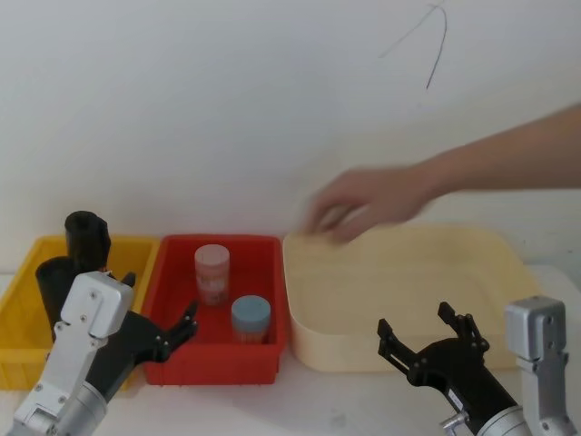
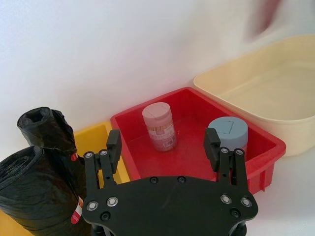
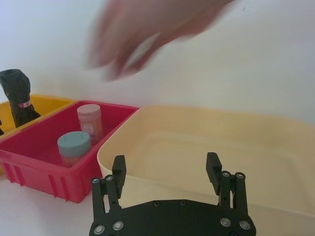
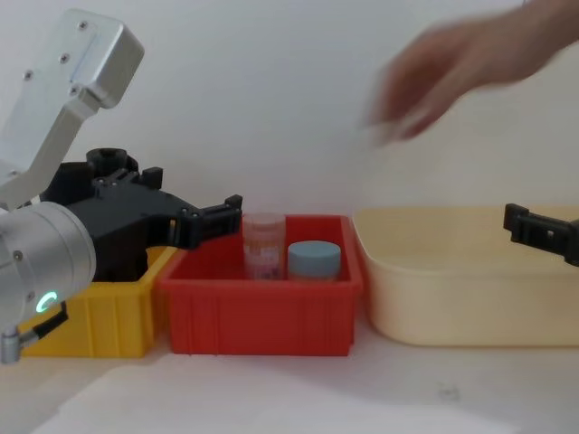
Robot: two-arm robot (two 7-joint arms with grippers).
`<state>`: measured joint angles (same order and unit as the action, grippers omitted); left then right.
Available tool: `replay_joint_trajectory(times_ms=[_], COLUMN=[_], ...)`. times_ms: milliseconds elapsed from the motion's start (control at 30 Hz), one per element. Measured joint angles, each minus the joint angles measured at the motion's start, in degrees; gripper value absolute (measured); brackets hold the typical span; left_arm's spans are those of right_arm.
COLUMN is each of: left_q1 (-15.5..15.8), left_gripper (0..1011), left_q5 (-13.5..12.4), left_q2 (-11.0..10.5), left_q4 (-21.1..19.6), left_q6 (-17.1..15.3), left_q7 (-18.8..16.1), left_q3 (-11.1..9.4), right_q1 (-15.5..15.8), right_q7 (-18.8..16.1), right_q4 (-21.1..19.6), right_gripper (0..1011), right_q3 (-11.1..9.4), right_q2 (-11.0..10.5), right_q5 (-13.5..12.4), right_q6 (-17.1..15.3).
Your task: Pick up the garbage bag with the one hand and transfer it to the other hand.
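Left wrist view, your left gripper [image 2: 163, 141] spread wide, garbage bag [image 2: 34, 194] close beside it, crinkly black roll, red-and-white label, right gripper [image 3: 166, 164] spread too.

Looking like a lab bench [image 1: 318, 404]: yellow bin [image 1: 23, 363] and cream tub [image 1: 399, 309] are flanking the red bin [image 1: 213, 361], bare wall [image 1: 227, 91] behind.

Garbage bag [image 2: 29, 196] is showing crinkly black w/ red-white label [image 2: 78, 210]. Yellow bin [image 1: 18, 354] is sitting at 9 o'clock of red bin [image 1: 218, 363], cream tub [image 1: 408, 272] at 3. Pink jar [image 1: 212, 272] and blue-lidded jar [image 1: 251, 318] are showing pale. Left gripper [image 1: 159, 295] and right gripper [image 1: 416, 318] are showing black; left wrist ring [image 4: 45, 301] is glowing green.
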<state>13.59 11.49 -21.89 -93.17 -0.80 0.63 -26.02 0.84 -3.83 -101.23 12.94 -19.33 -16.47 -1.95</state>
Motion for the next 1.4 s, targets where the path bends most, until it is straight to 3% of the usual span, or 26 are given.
replay_joint_trajectory(times_ms=[1400], left_q1=[0.0], left_gripper=[1001], left_q5=[0.0], left_q2=[0.0], left_q4=[0.0], left_q6=[0.0], left_q7=[0.0], left_q3=[0.0], right_q1=[0.0], right_q7=[0.0], right_q4=[0.0], right_gripper=[1001], right_q3=[0.0], right_q2=[0.0], right_q5=[0.0], right_q6=[0.0])
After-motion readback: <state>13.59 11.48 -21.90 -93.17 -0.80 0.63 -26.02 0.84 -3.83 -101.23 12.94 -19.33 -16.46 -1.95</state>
